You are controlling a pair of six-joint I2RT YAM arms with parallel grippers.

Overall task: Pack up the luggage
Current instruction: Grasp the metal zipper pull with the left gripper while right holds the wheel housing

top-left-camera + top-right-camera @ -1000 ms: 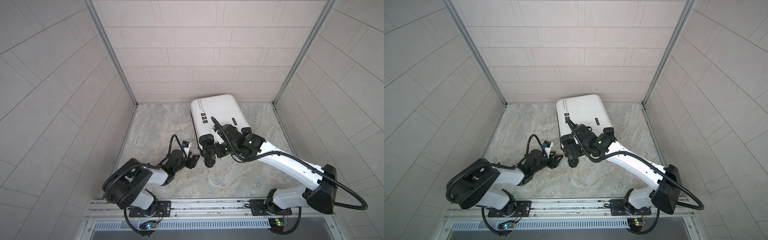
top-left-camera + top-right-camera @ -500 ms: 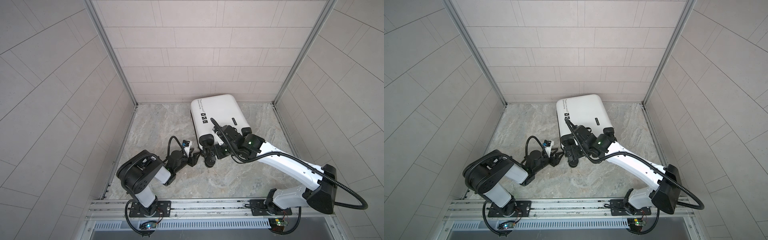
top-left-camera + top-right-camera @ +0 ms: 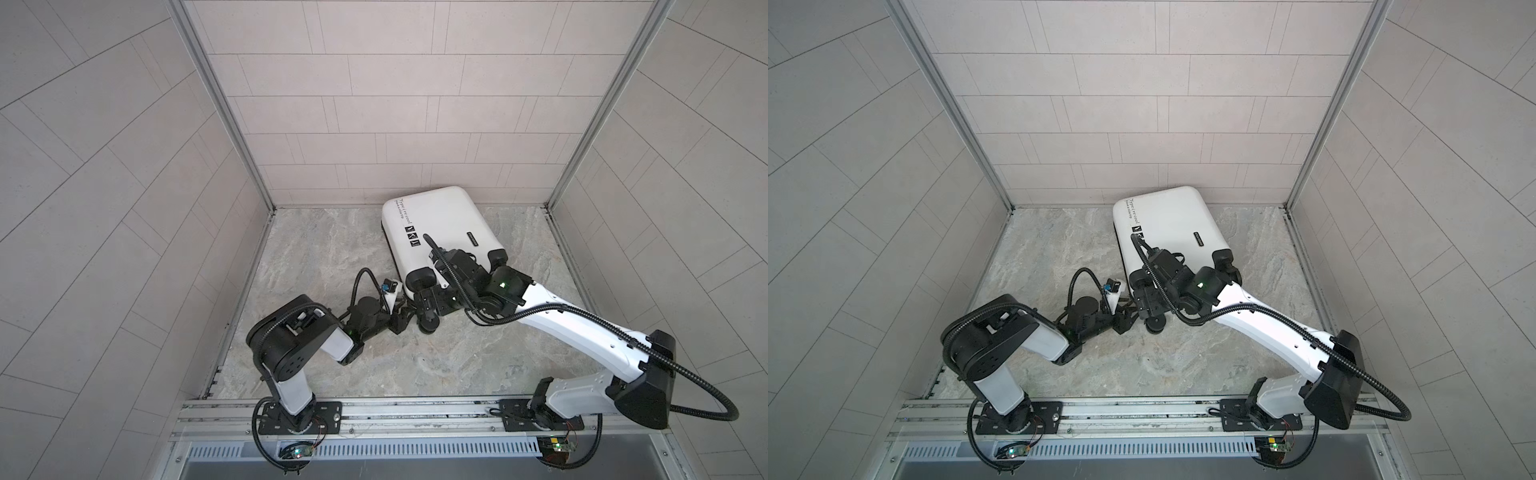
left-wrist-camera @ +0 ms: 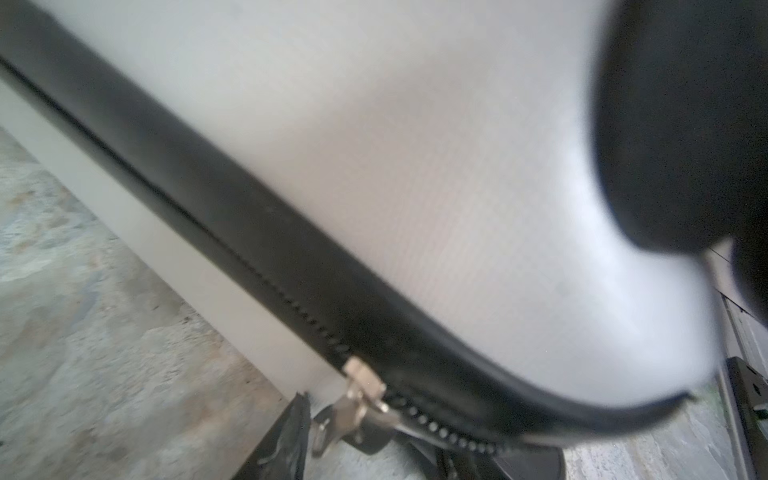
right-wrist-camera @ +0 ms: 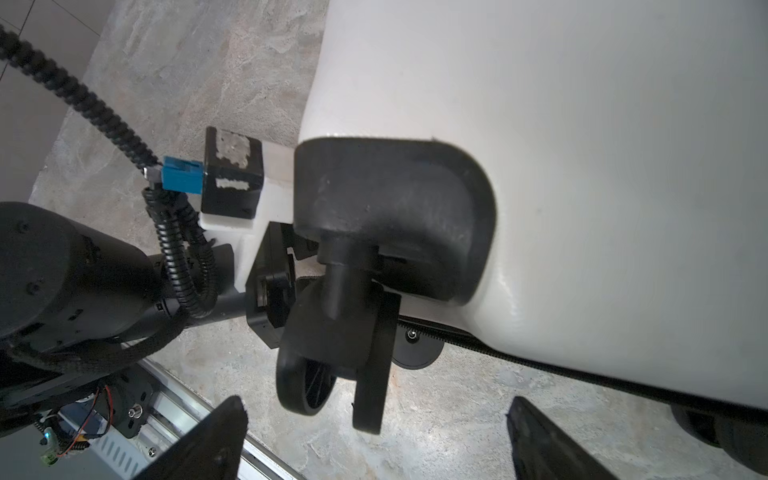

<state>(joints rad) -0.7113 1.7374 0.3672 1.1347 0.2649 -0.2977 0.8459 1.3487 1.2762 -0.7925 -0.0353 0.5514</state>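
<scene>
Both open: left pincer (image 3: 406, 314) flanks zipper pull (image 4: 356, 399), right pincer (image 5: 376, 405) wide.

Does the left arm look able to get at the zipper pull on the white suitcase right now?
Likely yes. In the left wrist view the metal zipper pull lies between the parted fingers of the left gripper, nothing blocking it. The right gripper is open at a spinner wheel, clear of it.

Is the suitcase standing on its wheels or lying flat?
Lying flat: the suitcase rests broad side down on the marbled surface, a wheel pointing sideways.
</scene>
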